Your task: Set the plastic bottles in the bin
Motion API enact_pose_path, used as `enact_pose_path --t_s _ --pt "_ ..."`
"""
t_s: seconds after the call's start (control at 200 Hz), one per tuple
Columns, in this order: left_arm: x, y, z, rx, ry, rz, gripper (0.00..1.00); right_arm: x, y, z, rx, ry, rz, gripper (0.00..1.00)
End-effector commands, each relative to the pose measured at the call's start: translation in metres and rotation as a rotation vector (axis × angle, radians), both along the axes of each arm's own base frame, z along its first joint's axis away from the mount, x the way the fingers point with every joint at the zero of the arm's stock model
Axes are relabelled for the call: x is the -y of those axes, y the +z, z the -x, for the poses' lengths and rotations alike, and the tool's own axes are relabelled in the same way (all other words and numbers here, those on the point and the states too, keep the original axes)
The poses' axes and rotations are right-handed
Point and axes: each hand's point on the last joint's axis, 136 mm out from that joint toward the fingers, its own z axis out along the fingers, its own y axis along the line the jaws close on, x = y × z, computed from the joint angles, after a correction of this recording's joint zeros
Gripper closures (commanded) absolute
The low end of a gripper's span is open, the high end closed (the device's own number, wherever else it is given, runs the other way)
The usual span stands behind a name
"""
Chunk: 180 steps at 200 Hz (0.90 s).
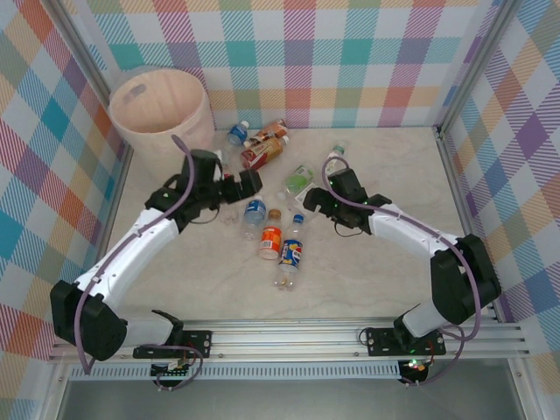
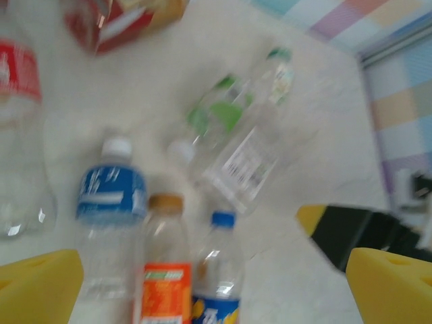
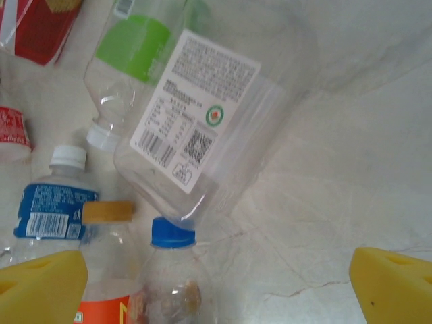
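- Clear plastic bottles point(image 1: 270, 241) lie bunched on the worktop point(image 1: 385, 262) between both hands; the bin point(image 1: 175, 131) stands at the far-left corner.
- Left hand point(image 1: 248, 184) and right hand point(image 1: 313, 203) both gape wide, empty.
- Risk: closing on one bottle could nudge its touching, round neighbours and send them rolling away.

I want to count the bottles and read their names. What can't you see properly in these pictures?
- Top view: most of the floor of the bin, hidden behind its own near wall.
- Top view: bottle labels, too small to read.
- Left wrist view: orange-labelled bottle, blurred and cut by the bottom edge.
- Left wrist view: red-labelled bottle, cut by the left edge.
- Right wrist view: blue-capped bottle, its label cut by the bottom edge.
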Motion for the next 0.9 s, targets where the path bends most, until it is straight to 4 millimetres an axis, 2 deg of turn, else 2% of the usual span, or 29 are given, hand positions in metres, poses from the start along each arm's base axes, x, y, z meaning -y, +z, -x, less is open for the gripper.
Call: enact_pose_path --t_s 0.0,0.14,0.24,0.315,0.46,0.58,0.705,0.825,0.895 --pt "-0.017 -0.053 0.014 -0.142 0.114 -0.091 0.0 -0.011 -0.001 0.007 -0.022 0.028 -0.082 0.0" --pt "-0.009 -0.086 0.019 -0.198 0.054 -0.144 0.01 -0.009 -0.005 0.008 -0.031 0.025 -0.073 0.0" --pt "-0.014 -0.101 0.014 -0.225 0.031 -0.248 0.04 -0.011 -0.004 0.007 -0.029 0.028 -0.076 0.0" --pt "-0.013 -0.108 0.008 -0.243 0.015 -0.289 0.07 -0.011 -0.002 0.007 -0.027 0.033 -0.076 0.0" --pt "0.004 -0.119 -0.001 -0.264 -0.039 -0.27 0.12 -0.006 -0.002 0.009 -0.021 0.023 -0.06 0.0" --pt "0.003 -0.132 -0.006 -0.298 -0.048 -0.323 0.15 -0.003 0.0 0.01 -0.012 0.014 -0.054 0.0" --pt "0.013 -0.139 -0.004 -0.318 -0.082 -0.285 0.12 -0.001 -0.001 0.01 -0.01 0.014 -0.046 0.0" --pt "0.005 -0.151 -0.001 -0.348 -0.039 -0.309 0.08 0.0 -0.002 0.011 -0.01 0.012 -0.043 0.0" --pt "0.007 -0.157 0.001 -0.358 -0.036 -0.289 0.08 0.0 -0.003 0.011 -0.012 0.011 -0.043 0.0"
